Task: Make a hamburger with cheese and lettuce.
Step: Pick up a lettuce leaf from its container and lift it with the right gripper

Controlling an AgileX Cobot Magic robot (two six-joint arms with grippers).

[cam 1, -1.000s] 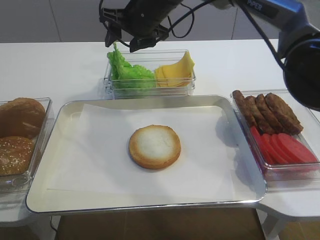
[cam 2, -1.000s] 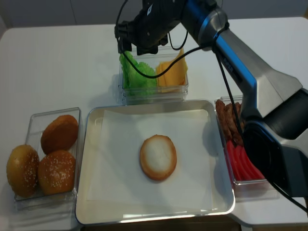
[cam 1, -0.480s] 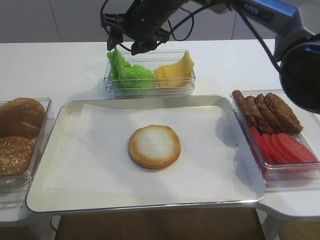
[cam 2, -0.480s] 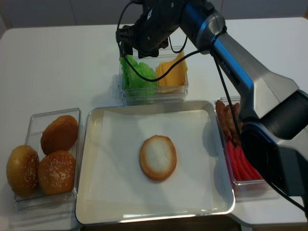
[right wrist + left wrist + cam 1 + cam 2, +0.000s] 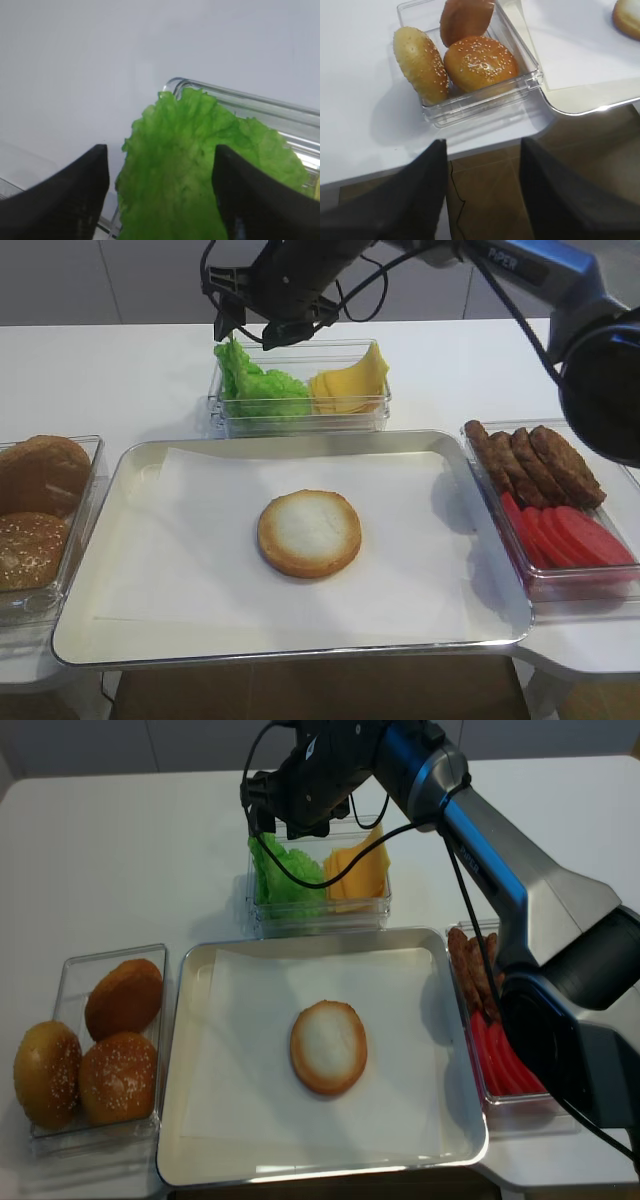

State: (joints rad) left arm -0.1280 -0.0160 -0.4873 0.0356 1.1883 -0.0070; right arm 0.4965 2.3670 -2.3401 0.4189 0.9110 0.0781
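Exterior high: the right pincer (image 5: 248, 328) hangs spread apart over the lettuce (image 5: 258, 388), beside the cheese (image 5: 352, 380); the bun half (image 5: 309, 533) lies mid-tray (image 5: 150, 640).

Right wrist: lettuce sits between the separated fingers (image 5: 75, 195), untouched.

Left wrist: the left pincer (image 5: 482, 195) is apart beyond the desk (image 5: 365, 125) edge.

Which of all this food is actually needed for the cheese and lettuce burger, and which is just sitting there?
Needed: bun half on the tray, lettuce, cheese, one seeded bun top.

Just sitting: the other buns, meat patties, tomato slices.
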